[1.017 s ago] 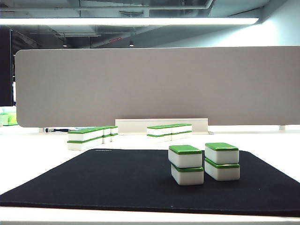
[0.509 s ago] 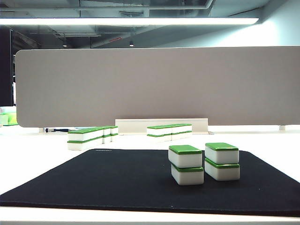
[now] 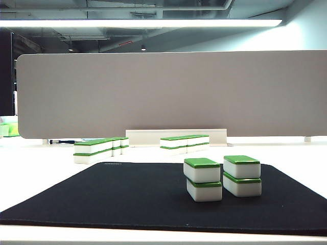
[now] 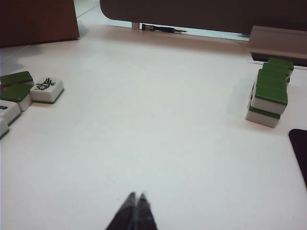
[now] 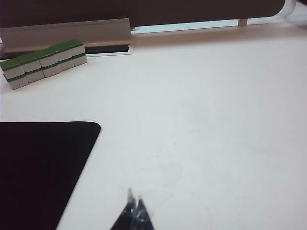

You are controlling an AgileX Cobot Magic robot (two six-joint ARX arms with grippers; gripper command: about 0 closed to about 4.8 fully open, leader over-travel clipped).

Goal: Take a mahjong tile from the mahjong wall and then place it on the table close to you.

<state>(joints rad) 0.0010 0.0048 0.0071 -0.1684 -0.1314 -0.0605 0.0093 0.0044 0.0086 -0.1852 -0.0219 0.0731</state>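
The mahjong wall shows as two rows of white tiles with green tops, stacked two high, at the back of the white table point(image 3: 36, 176): a left row point(image 3: 99, 149) and a right row point(image 3: 185, 142). Neither arm appears in the exterior view. In the left wrist view my left gripper point(image 4: 136, 197) is shut and empty over bare tabletop, well short of the left row point(image 4: 269, 92). My right gripper point(image 5: 134, 199) is also shut and empty, over white table beside the black mat point(image 5: 38, 167), far from the right row point(image 5: 45, 62).
Two lone two-tile stacks point(image 3: 203, 179) point(image 3: 241, 175) stand on the black mat point(image 3: 117, 196). Several loose tiles point(image 4: 29, 91), some face up, lie off to one side in the left wrist view. A grey partition point(image 3: 168, 92) and a low rail point(image 5: 67, 33) close the back.
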